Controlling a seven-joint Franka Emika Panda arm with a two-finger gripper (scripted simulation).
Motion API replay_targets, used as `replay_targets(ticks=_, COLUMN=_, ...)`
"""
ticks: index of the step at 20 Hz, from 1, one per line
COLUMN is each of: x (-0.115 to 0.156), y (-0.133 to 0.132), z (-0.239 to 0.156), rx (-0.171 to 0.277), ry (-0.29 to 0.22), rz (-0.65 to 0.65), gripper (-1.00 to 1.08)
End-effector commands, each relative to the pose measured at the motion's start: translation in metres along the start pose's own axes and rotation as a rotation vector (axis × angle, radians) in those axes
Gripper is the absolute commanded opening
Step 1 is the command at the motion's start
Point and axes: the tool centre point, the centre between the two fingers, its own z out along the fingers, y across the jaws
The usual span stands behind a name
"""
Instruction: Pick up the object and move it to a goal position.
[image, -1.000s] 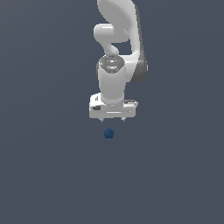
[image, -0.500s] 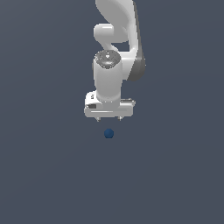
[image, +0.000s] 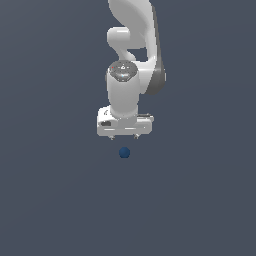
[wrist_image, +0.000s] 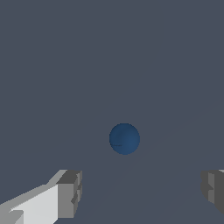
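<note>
Lay bare on the dark grey desk (image: 60, 200), well clear of everything: small, smooth dark blue ball (image: 124, 152). Hovered just behind and above it, white robot gripper (image: 124, 136), spread wide, nothing held. Needed centring over the ball, a straight drop, then a gentle squeeze across its middle, likely to roll otherwise.

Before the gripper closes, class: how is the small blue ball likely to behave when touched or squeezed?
The ball looks round and smooth, so a nudge would probably send it rolling. It is small beside the open gripper, so it may squirt out unless the fingers close centred on it.
</note>
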Motion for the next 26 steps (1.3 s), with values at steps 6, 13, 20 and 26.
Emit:
replay_targets(ticks=6, x=0.0, y=0.002, z=0.022, rx=-0.002, ry=0.0, rz=-0.116, gripper=1.0)
replay_targets(ticks=13, x=0.0, y=0.003, z=0.053, rx=0.0, ry=0.001, rz=-0.286, gripper=1.0)
replay_targets(ticks=20, x=-0.002, y=0.003, z=0.075, rx=0.004, ry=0.003, rz=-0.412, gripper=1.0)
replay_targets(ticks=26, x=-0.002, y=0.003, z=0.084, rx=0.006, ry=0.005, rz=-0.464, gripper=1.0)
